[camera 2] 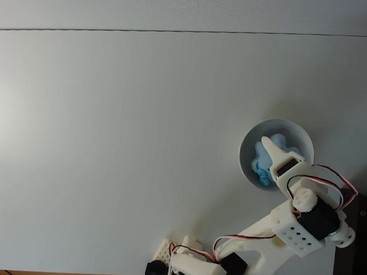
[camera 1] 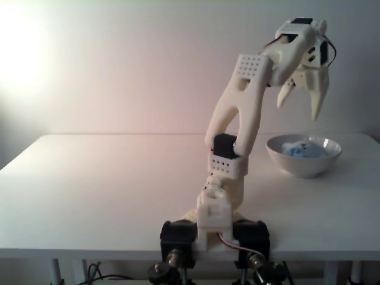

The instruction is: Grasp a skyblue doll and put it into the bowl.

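Skyblue doll (camera 1: 301, 148) lies in the bowl (camera 1: 304, 163); end effector (camera 1: 300, 102) hangs above, open and empty. Dipping could knock the bowl's rim.

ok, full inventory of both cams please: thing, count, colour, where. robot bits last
table: 1, white, fills most of the top-down fixed view; rounded corners; in the front fixed view it stands against a pale wall
bowl: 1, glossy white-grey, on the table at the right in both fixed views
doll: 1, sky blue with whitish patches, lying inside the bowl; from above partly hidden by the gripper
arm: 1, white printed body with black motors and red, white and black wires; base clamped at the table's near edge, reaching up and right
gripper: 1, white, open and empty, raised above the bowl with fingers pointing down, not touching the doll
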Robot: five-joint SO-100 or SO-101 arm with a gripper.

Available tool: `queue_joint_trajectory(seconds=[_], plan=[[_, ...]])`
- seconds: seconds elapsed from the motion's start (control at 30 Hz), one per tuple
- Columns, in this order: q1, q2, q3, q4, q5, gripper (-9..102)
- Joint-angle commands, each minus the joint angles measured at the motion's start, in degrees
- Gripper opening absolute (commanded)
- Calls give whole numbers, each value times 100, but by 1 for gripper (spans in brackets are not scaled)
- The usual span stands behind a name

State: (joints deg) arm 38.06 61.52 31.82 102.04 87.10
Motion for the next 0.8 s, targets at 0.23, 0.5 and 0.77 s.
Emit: queue_joint_trajectory(seconds=[0.23,0.5,0.77], plan=[[-1310,1907,-141,308,18,-1],[-2364,2443,-149,299,-44,3],[-3322,2760,-88,-308,-62,3]])
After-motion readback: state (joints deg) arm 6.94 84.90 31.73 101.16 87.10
